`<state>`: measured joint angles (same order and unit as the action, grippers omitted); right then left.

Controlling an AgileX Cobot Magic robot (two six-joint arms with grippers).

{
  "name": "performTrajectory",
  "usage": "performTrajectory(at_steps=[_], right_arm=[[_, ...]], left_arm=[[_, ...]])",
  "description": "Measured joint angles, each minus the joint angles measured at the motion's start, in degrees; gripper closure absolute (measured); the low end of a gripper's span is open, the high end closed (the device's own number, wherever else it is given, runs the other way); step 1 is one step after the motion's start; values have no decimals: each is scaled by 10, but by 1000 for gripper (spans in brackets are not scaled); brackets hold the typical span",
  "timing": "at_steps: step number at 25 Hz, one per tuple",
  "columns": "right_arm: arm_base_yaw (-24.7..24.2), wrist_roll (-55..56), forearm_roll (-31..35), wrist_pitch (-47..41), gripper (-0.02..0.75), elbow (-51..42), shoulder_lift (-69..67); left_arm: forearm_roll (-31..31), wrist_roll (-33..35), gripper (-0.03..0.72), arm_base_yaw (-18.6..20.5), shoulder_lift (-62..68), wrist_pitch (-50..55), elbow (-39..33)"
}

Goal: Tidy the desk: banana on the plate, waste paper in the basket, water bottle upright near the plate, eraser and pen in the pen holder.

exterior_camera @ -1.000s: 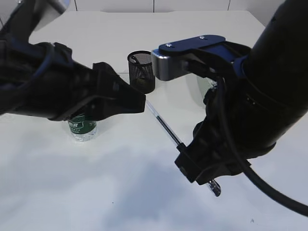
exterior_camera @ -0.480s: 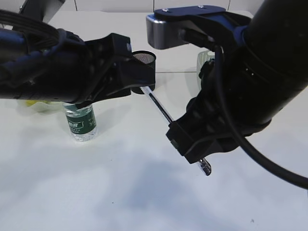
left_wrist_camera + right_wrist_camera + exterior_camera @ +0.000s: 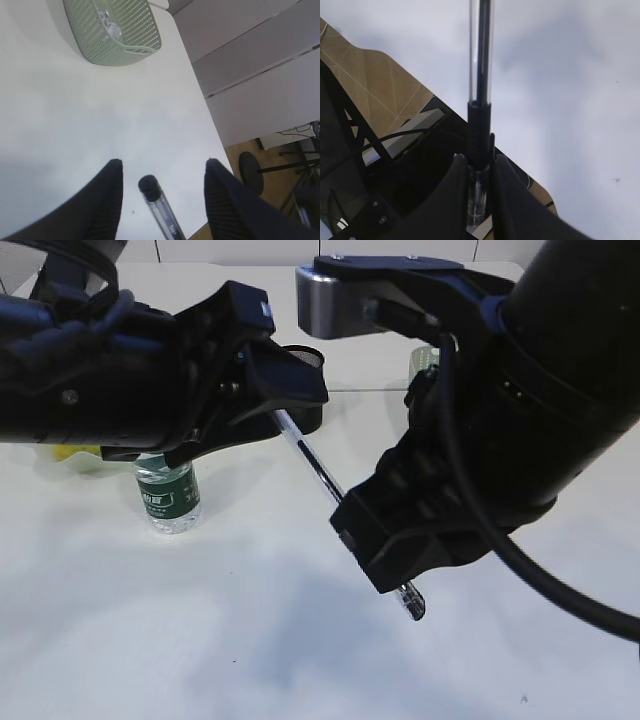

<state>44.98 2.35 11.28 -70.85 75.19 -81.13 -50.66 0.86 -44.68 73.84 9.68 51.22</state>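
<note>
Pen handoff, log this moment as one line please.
right gripper: shut on pen | left gripper: open around pen end, not gripping | phase: handoff in air | water bottle: upright

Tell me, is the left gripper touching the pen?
Apart. The left wrist view shows the pen end between the open left gripper fingers, with table visible on both sides.

Pen holder mostly hidden behind left arm; only part of rim and lower body show. Water bottle top covered by that arm. Pen upper end hidden there too. Basket cut off at top edge, contents unclear.
</note>
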Motion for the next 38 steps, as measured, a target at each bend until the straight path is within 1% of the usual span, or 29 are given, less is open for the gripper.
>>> performTrajectory(at_steps=[7,10,12,18,21,23,27,33,38], right_arm=[[0,0,14,0,674,0,0],[0,0,14,0,675,0,0],[0,0,14,0,674,0,0],[0,1,14,0,675,0,0],[0,1,16,0,675,0,0],[1,1,17,0,675,0,-2],[1,1,18,3,675,0,-5],[1,2,14,5,675,2,-6],[4,20,-33,2,669,27,-9]], left_arm=[[-27,0,319,0,14,-3,0],[-30,0,340,0,17,-3,0],[-30,0,379,0,17,-3,0],[-30,0,561,0,17,-2,0],[-24,-9,613,0,17,-2,0],[-10,-19,634,-1,17,-4,2],[24,-32,639,-2,17,-6,5],[37,-37,639,-2,16,-10,5],[50,-39,638,-2,15,-29,10]])
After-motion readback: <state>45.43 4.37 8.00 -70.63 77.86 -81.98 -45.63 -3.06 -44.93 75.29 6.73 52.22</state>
